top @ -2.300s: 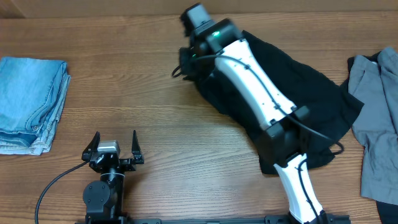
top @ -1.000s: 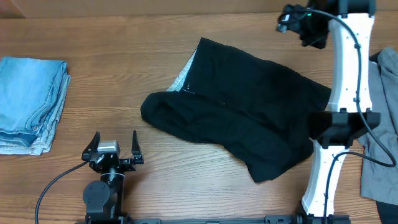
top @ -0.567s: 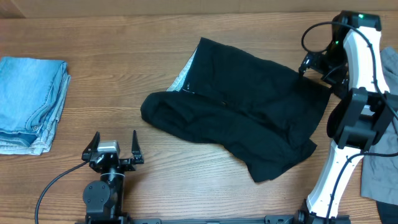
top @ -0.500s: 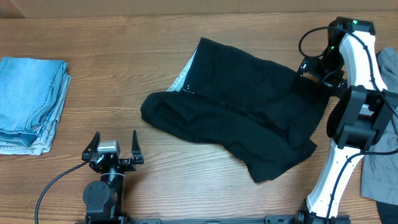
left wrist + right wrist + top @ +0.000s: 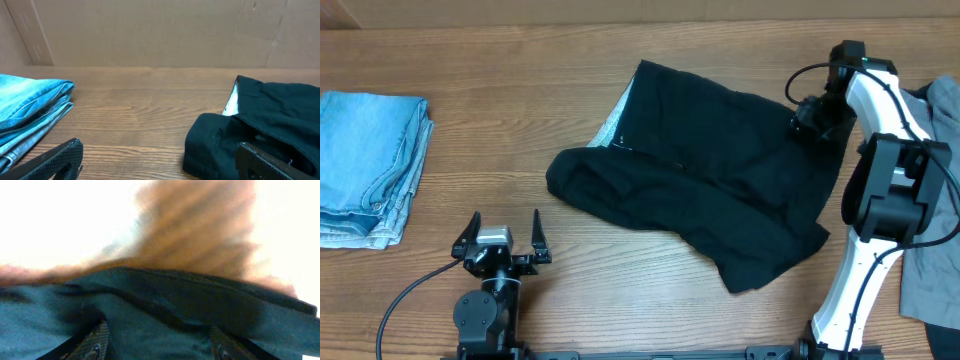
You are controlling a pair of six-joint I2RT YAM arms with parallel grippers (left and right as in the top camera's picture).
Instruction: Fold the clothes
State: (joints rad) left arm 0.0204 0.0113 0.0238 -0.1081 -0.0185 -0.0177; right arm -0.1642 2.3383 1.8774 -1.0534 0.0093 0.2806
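Note:
A black garment (image 5: 710,180) lies rumpled in the middle of the table, its left part rolled over and a pale inner patch (image 5: 616,122) showing. My right gripper (image 5: 810,118) is down on its far right corner. In the right wrist view its jaws (image 5: 160,340) stand apart, pressed into the black fabric (image 5: 175,300). My left gripper (image 5: 503,232) rests open near the front edge, left of the garment. The left wrist view shows the left gripper (image 5: 160,165) open over bare wood, with the black roll (image 5: 260,125) just ahead on the right.
Folded light-blue denim (image 5: 370,165) sits at the far left, also seen in the left wrist view as a blue stack (image 5: 30,110). A grey garment (image 5: 925,200) lies at the right edge, behind my right arm. A cardboard wall (image 5: 160,30) backs the table.
My right arm has come down from above the back right onto the black garment's far right corner, and its jaws have opened partway. The left arm has stayed still, but the garment has shifted left.

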